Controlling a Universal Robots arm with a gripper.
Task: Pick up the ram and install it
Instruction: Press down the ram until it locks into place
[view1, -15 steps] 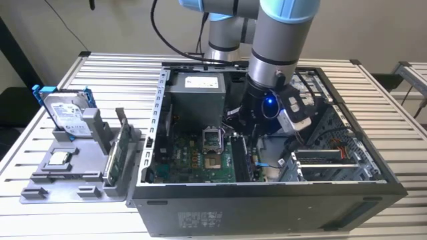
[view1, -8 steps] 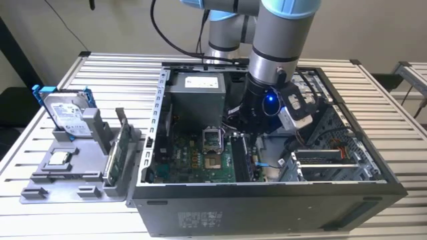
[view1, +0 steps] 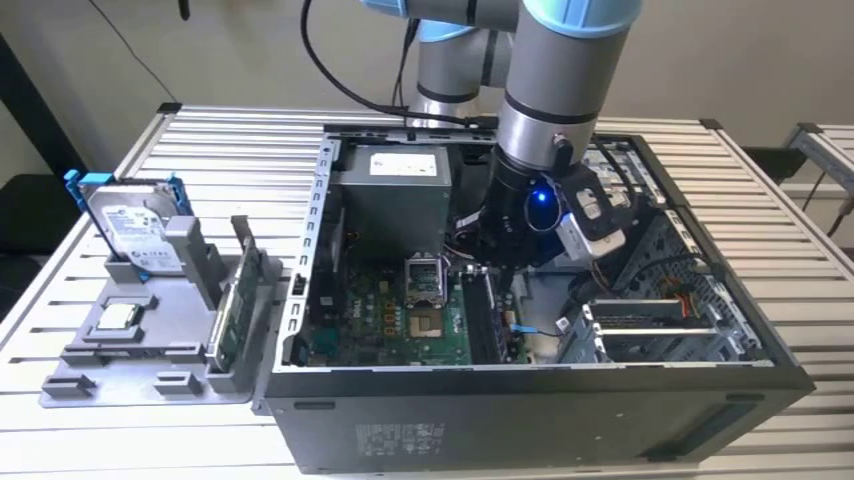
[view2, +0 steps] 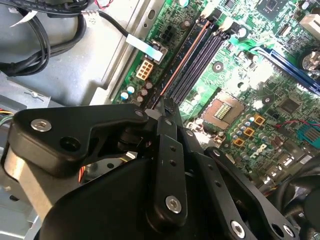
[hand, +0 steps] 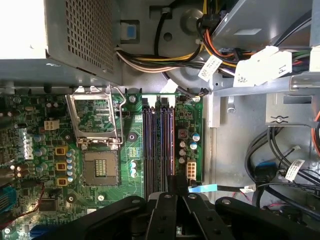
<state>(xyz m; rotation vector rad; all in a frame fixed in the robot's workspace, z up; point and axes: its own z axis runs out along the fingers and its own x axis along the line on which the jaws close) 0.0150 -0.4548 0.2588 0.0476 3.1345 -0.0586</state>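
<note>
The ram (view2: 183, 59), seen edge-on in the second wrist view, is a thin, straight, copper-toned line standing in the outermost of the dark parallel memory slots (hand: 159, 145) of the glossy green motherboard (view1: 387, 322); its faces and chips are hidden. Its long axis follows the slots, which in the exterior view run from 12 to 6 o'clock. One end lies just beside the tip of the matte black gripper (view2: 166, 105), whose bolted linkage plates cover the slots' near ends in both wrist views (hand: 175, 186). Whether the gripper pinches the stick or merely rests against it cannot be told. At 9 o'clock from the slots in the exterior view sits the square metal processor socket (view1: 424, 290). At 11 o'clock is the grey power supply box (view1: 394, 185). All lie inside the open black sheet-metal case (view1: 534, 420) on a ribbed white table (view1: 227, 140). At 9 o'clock from the case a grey moulded holder (view1: 134, 350) carries a silver hard drive in a blue frame (view1: 134, 228) and an upright green card (view1: 230, 312).
</note>
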